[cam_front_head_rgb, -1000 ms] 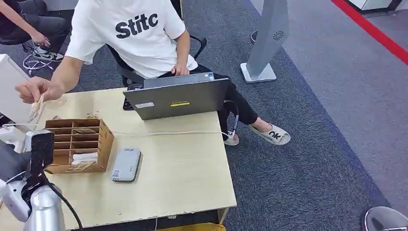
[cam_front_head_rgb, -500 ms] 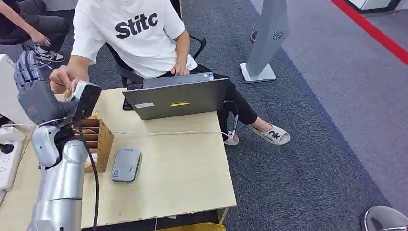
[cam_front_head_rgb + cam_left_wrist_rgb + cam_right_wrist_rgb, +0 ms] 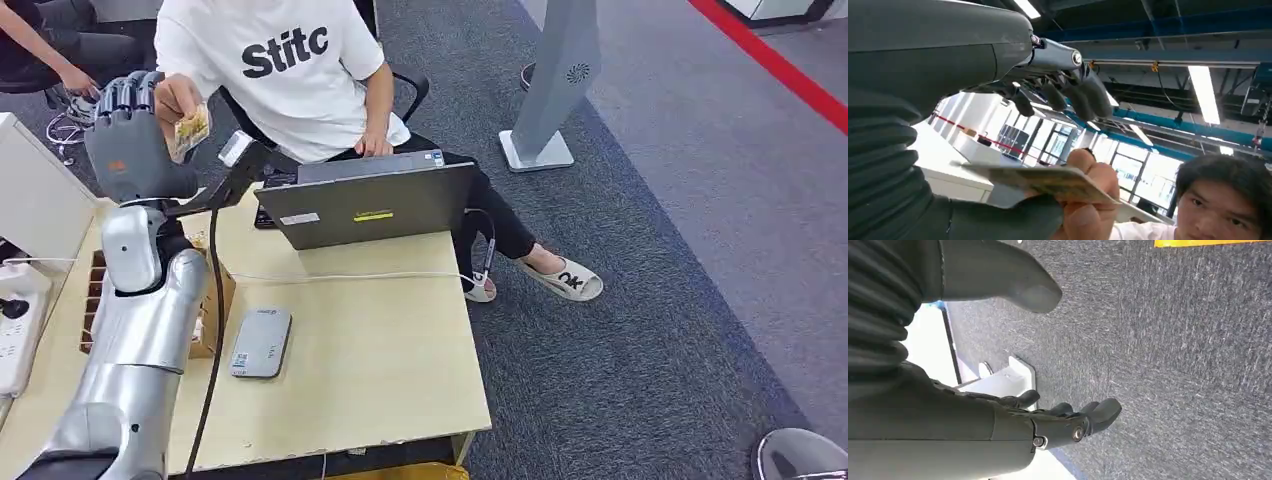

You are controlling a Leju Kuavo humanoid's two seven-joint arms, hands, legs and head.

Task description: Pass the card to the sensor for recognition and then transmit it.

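Note:
My left hand (image 3: 135,140) is raised above the table's far left corner, fingers (image 3: 1068,97) spread and thumb (image 3: 998,220) apart. A seated person in a white shirt holds a yellowish card (image 3: 192,128) right beside it. In the left wrist view the card (image 3: 1048,180) lies flat between my thumb and fingers, pinched by the person's hand (image 3: 1088,205); my fingers stay clear of it. The grey flat sensor (image 3: 262,342) lies on the table (image 3: 380,350) beside my forearm. My right hand (image 3: 1068,422) hangs over grey carpet, holding nothing, fingers apart.
A wooden card organiser (image 3: 218,295) stands on the table, mostly behind my left arm. A grey laptop (image 3: 370,205) sits at the far edge with a white cable running across. A white power strip (image 3: 15,320) and a white box (image 3: 35,195) are at the left.
My left arm has swung up from low at the table's near left to beside the person's hand. The person has carried the card up and to the right, into my hand's opening.

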